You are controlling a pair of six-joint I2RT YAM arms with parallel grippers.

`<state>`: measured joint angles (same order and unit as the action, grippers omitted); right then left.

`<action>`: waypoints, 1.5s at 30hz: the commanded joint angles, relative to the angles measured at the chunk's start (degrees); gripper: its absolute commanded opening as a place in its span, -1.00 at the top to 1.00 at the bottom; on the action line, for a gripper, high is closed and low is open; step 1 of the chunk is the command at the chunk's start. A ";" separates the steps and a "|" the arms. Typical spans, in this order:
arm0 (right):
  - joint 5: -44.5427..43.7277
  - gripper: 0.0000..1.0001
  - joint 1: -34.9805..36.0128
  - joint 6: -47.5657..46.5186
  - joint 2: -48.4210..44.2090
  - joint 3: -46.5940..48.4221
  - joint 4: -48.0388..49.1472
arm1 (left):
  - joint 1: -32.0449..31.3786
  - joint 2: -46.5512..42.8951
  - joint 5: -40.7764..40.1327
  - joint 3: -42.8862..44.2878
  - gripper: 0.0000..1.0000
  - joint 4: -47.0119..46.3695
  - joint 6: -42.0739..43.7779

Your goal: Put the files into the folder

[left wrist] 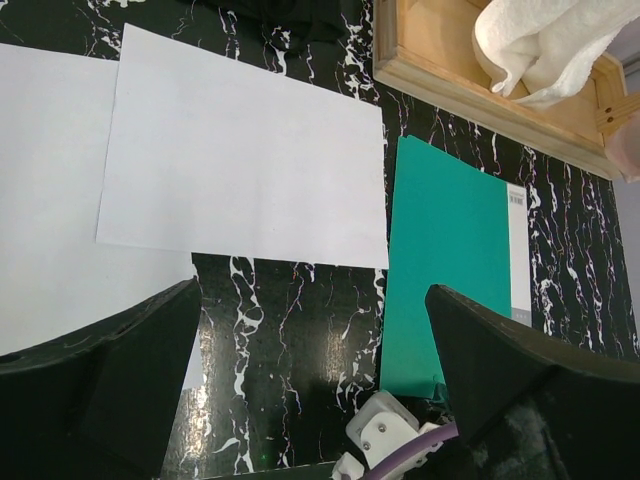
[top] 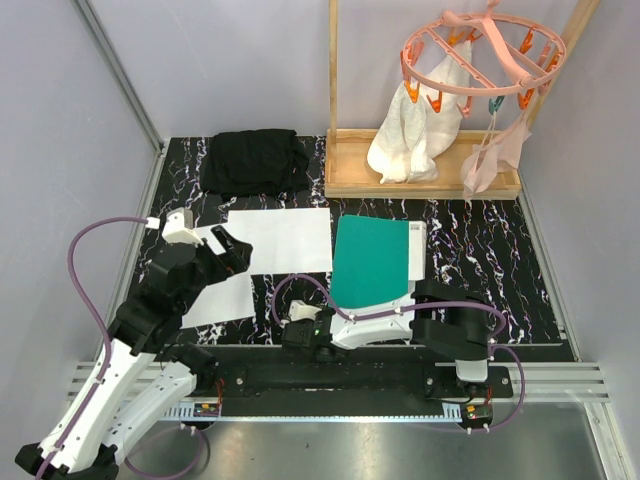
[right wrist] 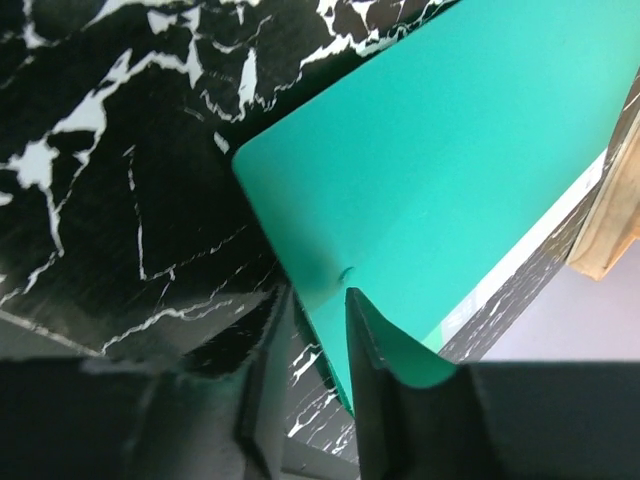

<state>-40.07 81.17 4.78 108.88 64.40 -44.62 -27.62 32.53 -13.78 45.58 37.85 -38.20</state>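
Black, white-veined table (top: 500, 270) shut in by pale lilac walls (top: 60, 150). At the back, wooden tray (top: 345, 185) under pink peg hanger (top: 480, 50) hung with white cloths (top: 410, 140); black cloth (top: 255, 160) alongside.

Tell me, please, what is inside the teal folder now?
The folder lies closed on the table; only a white strip shows along its right edge. Its inside is covered. Both white sheets lie outside, left of it.

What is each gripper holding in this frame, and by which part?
The right gripper holds nothing yet; it is closing at the folder's near edge, close to the near-left corner, where the cover curls up. The left gripper is open and holds nothing.
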 commanded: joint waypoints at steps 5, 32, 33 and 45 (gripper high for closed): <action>-5.62 0.64 -0.66 -0.39 4.15 -0.15 2.78 | 0.37 -0.98 -1.25 0.12 -0.98 -1.28 -0.04; -17.94 1.00 -5.40 36.35 -31.25 -8.23 -2.49 | 0.12 27.12 45.05 -14.84 -0.98 -48.37 -12.43; -17.85 1.00 -5.40 37.23 -32.58 -9.02 -2.23 | -0.85 28.88 45.50 -13.60 -0.98 -49.70 -12.34; -15.47 1.00 -5.40 37.77 -48.23 -19.31 3.74 | -12.46 57.71 39.71 11.62 -0.98 -49.53 -20.51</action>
<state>-54.96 75.96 40.99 63.20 46.15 -44.84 -38.39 84.09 26.20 49.74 -6.98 -54.43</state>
